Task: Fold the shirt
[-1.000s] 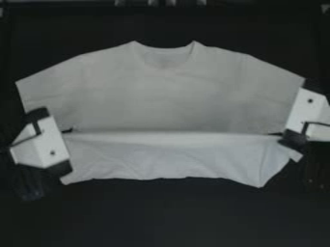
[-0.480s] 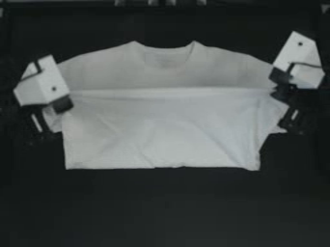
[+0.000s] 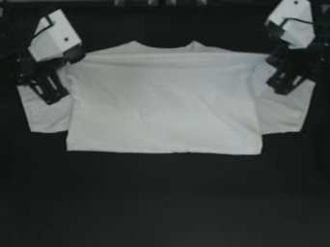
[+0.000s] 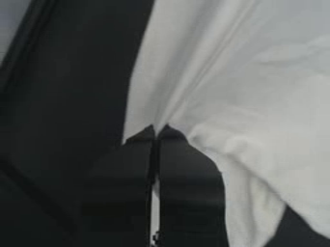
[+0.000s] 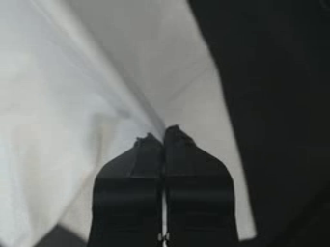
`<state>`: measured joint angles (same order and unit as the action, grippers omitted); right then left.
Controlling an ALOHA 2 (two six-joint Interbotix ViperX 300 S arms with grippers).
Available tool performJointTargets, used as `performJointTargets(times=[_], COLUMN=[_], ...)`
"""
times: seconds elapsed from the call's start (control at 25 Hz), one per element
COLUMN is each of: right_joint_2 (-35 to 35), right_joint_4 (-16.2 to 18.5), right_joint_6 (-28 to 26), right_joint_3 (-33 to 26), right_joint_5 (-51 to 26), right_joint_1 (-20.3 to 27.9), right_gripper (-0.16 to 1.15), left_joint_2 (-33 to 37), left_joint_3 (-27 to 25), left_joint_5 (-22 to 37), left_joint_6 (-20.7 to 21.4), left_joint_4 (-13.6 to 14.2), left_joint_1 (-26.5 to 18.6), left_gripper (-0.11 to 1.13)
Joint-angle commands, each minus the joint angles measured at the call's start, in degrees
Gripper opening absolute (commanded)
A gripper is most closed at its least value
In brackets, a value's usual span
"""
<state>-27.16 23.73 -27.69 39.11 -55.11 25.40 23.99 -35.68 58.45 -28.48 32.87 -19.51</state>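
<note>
The shirt (image 3: 164, 103) lies on the dark bench (image 3: 168, 202), its lower half folded up so the hem sits by the collar. The left tool (image 3: 66, 62) pinches the folded edge at the left shoulder, jaws clamped on cloth. The right tool (image 3: 274, 61) grips the same edge at the right shoulder.

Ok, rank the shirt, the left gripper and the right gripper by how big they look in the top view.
1. shirt, by far the largest.
2. left gripper and right gripper: they look alike, so no ranking between them. Each has its fingers shut on a top corner of the shirt.
</note>
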Motion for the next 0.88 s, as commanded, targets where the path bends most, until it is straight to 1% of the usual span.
performJointTargets(times=[0.04, 0.12, 0.32, 0.48, 0.68, 0.88], right_joint_2=[3.08, 4.83, 9.67, 12.92, 16.52, 19.95], right_joint_4=[1.05, 1.58, 2.11, 2.11, 2.81, 2.99], right_joint_6=[1.05, 1.41, 1.93, 2.29, 2.29, 2.29], right_joint_3=[-0.97, -1.05, -0.97, -0.97, -1.05, -0.79], right_joint_5=[3.43, 5.71, 11.07, 14.85, 18.46, 21.97], right_joint_1=[4.66, 6.59, 12.04, 14.68, 17.67, 19.95], right_gripper=[0.07, 0.07, 0.07, 0.07, 0.07, 0.07], left_joint_2=[-1.58, -2.81, -5.98, -8.7, -12.74, -16.79], left_joint_3=[0.44, 0.44, 0.26, -0.35, -1.58, -0.97], left_joint_5=[-3.34, -5.19, -7.21, -11.78, -16.35, -20.65], left_joint_6=[0.88, 1.67, 4.31, 4.83, 4.92, 5.01], left_joint_4=[0.97, 1.23, 1.41, 1.23, 1.32, 1.32], left_joint_1=[-4.75, -7.21, -12.57, -16.35, -19.95, -22.41], left_gripper=[0.06, 0.06, 0.06, 0.06, 0.06, 0.06])
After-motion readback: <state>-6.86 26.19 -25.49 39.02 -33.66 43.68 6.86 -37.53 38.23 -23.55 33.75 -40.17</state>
